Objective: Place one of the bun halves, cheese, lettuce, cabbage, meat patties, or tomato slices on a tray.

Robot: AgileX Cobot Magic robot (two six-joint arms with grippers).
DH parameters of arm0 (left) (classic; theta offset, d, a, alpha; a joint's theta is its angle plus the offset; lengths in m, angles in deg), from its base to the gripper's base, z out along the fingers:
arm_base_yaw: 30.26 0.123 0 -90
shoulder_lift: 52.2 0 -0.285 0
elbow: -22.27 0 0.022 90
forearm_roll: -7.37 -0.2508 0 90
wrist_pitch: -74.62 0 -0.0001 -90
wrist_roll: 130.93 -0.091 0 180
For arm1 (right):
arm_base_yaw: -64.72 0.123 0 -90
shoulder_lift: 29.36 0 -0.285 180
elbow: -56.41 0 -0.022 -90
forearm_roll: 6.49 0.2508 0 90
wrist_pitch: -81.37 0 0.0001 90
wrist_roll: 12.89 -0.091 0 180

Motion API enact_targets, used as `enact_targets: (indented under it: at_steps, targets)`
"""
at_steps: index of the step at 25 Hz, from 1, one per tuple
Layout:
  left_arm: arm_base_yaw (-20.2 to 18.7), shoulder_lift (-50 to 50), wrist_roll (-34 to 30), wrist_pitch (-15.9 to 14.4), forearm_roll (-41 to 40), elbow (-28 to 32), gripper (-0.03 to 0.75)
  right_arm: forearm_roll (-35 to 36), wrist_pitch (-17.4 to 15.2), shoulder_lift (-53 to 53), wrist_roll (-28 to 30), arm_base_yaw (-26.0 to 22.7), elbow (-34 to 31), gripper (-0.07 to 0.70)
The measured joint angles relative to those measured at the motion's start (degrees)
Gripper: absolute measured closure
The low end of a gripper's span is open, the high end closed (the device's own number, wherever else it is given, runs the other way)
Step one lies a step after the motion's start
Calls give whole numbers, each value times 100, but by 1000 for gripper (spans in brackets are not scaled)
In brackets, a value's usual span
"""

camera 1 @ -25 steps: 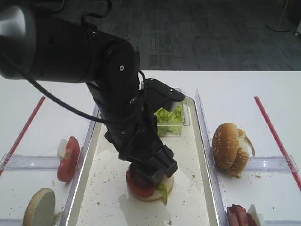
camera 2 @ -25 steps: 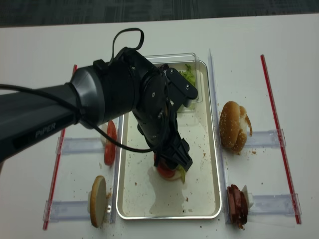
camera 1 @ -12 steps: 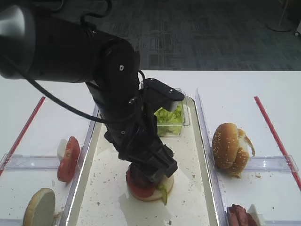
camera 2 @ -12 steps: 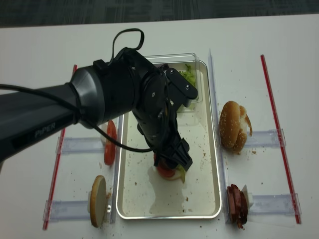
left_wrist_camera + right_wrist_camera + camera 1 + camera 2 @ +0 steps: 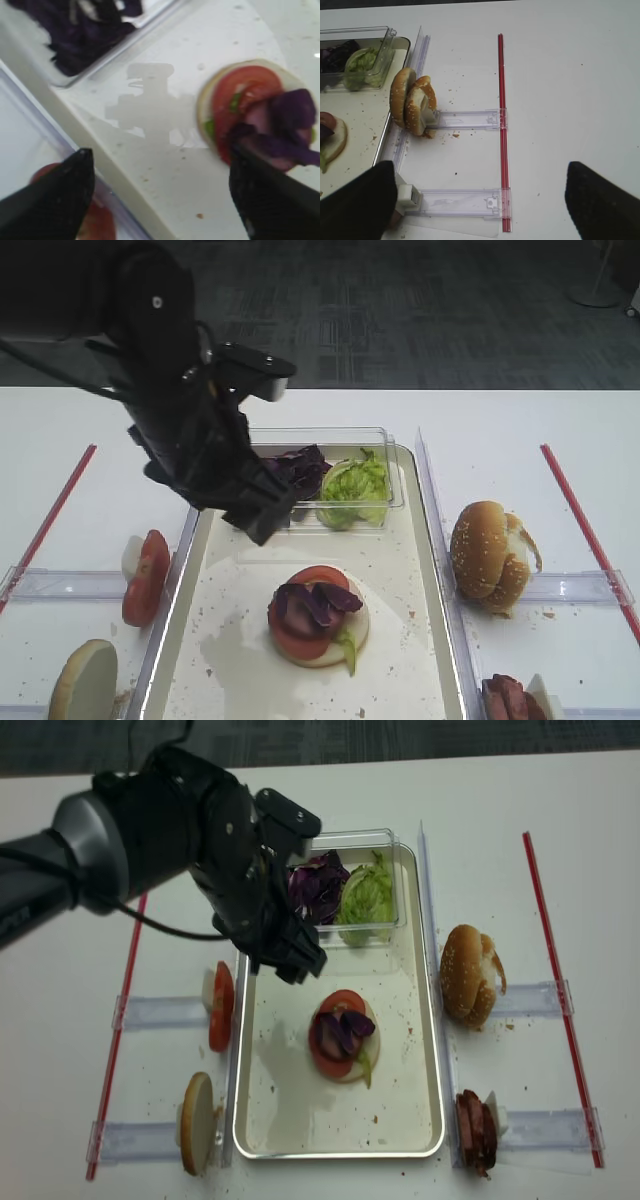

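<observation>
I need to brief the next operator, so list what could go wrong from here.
1. The dark purple cabbage shreds lie loosely, off-centre, on the stacked tomato slice; adding another layer could push them off onto the cream-white tray.
2. The open left gripper hangs low beside the clear plastic tub; a sideways swing might knock it.
3. The sesame bun halves stand on edge in their clear holder and could topple if nudged.

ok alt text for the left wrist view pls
Blurred close-up looking down between open black fingers at a cream tray: a bun half topped with tomato slices and purple cabbage sits at right. More cabbage fills a clear tub at top left.
</observation>
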Motion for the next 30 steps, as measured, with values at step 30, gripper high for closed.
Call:
enact_targets:
  at_steps: [30]
  targets:
    - [3239,-115,55,-457,-516,-4,202,0,0,0,0,0,0,-60]
